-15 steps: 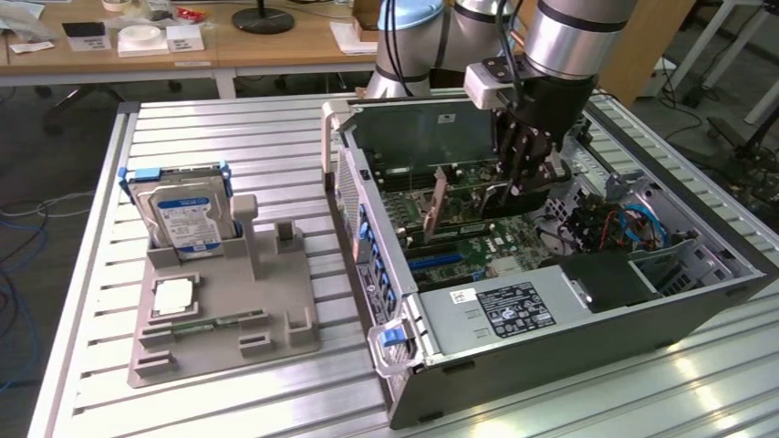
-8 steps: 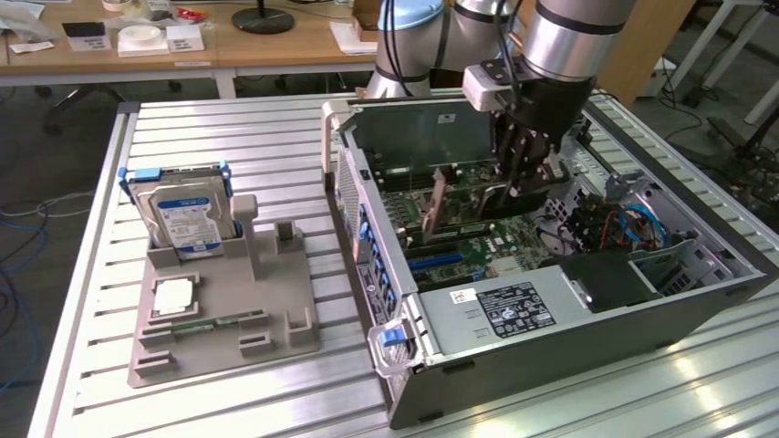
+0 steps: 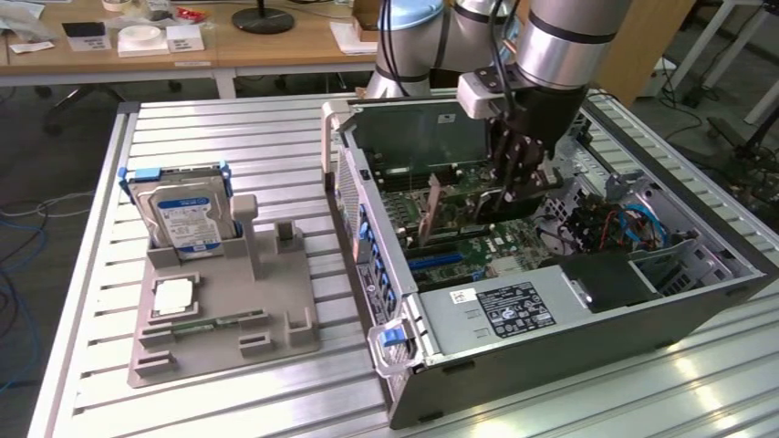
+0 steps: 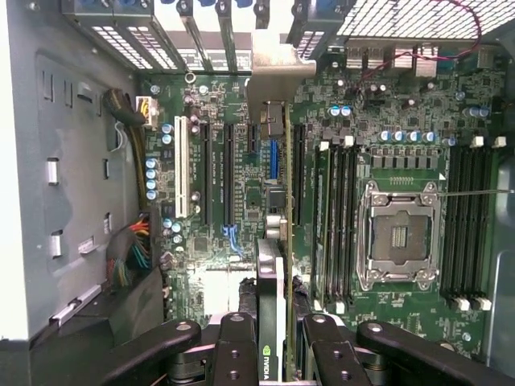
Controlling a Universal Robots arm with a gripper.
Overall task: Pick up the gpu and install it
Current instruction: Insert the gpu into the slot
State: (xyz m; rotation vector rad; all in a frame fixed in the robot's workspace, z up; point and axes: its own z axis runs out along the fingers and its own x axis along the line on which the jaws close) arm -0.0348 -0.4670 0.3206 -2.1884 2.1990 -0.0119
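Observation:
The gpu (image 3: 469, 203) is a thin dark card held upright inside the open computer case (image 3: 365, 228), just above the motherboard (image 3: 487, 246). My gripper (image 3: 517, 196) reaches down into the case and is shut on the card's front part. In the wrist view the gpu (image 4: 286, 241) is seen edge-on. Its silver bracket (image 4: 278, 76) sits at the case's rear slot openings, and its edge runs along a long expansion slot. My gripper (image 4: 282, 350) has one black finger (image 4: 237, 346) on each side of the card.
Left of the case in the exterior view, a grey fixture (image 3: 286, 319) holds a hard drive (image 3: 182, 214), a processor chip (image 3: 171, 294) and a memory stick (image 3: 207, 321). In the case are a power supply (image 3: 512, 306), a processor socket (image 4: 400, 237), other slots (image 4: 229, 173) and cable bundles (image 4: 133, 249).

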